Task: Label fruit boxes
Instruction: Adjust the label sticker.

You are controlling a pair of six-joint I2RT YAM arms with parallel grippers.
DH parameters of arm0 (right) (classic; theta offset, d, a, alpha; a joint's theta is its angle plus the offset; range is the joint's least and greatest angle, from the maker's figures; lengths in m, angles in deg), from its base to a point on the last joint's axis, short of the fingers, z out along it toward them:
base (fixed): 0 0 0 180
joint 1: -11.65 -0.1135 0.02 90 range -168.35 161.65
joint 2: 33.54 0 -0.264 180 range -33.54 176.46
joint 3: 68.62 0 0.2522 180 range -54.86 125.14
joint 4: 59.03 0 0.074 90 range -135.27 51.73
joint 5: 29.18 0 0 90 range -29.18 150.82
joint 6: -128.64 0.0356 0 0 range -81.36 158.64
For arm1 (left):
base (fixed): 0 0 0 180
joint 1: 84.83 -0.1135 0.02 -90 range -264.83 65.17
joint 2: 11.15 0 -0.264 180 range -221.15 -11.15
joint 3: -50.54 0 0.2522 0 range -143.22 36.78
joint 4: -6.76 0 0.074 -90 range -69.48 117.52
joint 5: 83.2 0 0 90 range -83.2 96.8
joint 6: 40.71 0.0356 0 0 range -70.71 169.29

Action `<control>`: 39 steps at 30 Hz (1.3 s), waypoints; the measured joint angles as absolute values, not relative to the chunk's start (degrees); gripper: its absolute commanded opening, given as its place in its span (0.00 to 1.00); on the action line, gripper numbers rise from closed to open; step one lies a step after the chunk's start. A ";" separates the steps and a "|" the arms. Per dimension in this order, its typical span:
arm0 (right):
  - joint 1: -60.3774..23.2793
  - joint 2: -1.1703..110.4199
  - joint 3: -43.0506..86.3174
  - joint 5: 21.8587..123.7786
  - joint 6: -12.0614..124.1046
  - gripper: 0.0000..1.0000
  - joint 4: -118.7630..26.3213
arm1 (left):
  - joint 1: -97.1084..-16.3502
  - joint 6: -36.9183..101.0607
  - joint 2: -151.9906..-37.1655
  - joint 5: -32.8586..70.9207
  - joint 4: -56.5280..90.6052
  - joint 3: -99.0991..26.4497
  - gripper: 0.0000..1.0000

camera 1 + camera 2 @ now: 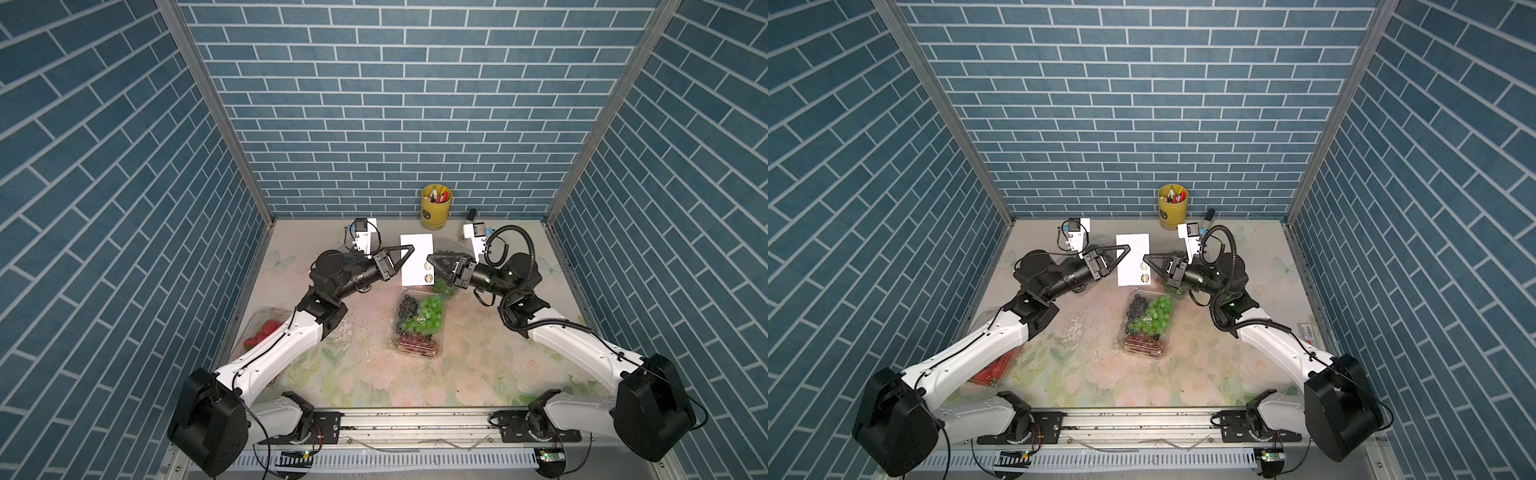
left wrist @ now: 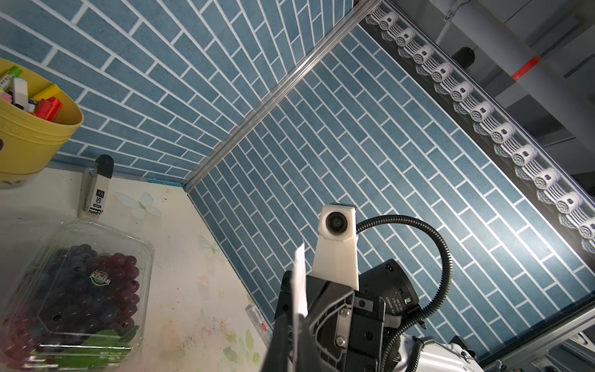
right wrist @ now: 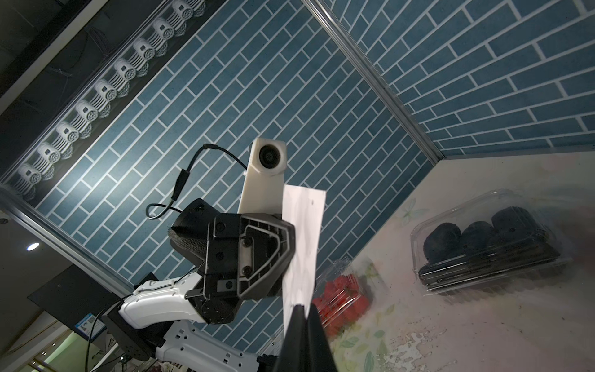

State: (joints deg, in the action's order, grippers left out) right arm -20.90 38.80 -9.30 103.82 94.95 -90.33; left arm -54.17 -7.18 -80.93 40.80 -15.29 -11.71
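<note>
- Far left: the strawberry punnet (image 1: 264,328) sits on the table, half under the left arm. I can't spot a label on it.
- The punnet of black berries (image 3: 483,238) is further back, on the table below the left wrist. Its lid looks bare too.
- The left gripper (image 1: 410,248) is up off the table at the left edge of the white sticker sheet (image 1: 415,251). The jaws are narrow around the paper, but honestly I can't tell if they're actually pinching it.
- The sheet hangs in the air between the two arms, with two round stickers (image 1: 428,279) on its right side.
- Just in front of it, mid-table, the mixed grape punnet (image 1: 411,316) lies flat with what looks like a round label on the lid.
- The right gripper (image 1: 430,258) is clamped tight on the sheet's right edge, just beside those stickers.
- The purple grape punnet (image 2: 64,290) sits under the right gripper and also has a round label.
- My read: about halfway, and the step in hand is peeling the third sticker. Next, one side has to steady the sheet while the other lifts a sticker edge, then carries it to a bare lid, strawberries or black berries.
</note>
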 measured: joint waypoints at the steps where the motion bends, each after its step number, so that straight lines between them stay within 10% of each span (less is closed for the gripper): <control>1: -20.90 38.80 -9.30 103.80 95.00 0.00 -90.35 | -54.17 -7.02 -80.93 40.98 -15.38 -11.64 0.41; 12: -20.90 38.80 -9.30 102.16 95.39 0.00 -90.33 | -52.43 -7.09 -80.91 41.57 -17.76 -7.19 0.43; 31: -20.79 40.61 -9.32 101.92 98.78 0.00 -94.66 | -51.18 -9.36 -84.01 42.07 -24.36 -6.68 0.08; 39: -20.79 40.61 -9.89 103.17 99.32 0.15 -96.21 | -51.20 -9.38 -83.94 42.02 -24.32 -6.99 0.04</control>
State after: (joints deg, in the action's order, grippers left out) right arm -20.79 40.61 -9.89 103.17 99.32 -96.21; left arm -51.20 -9.38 -83.94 42.02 -24.32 -6.99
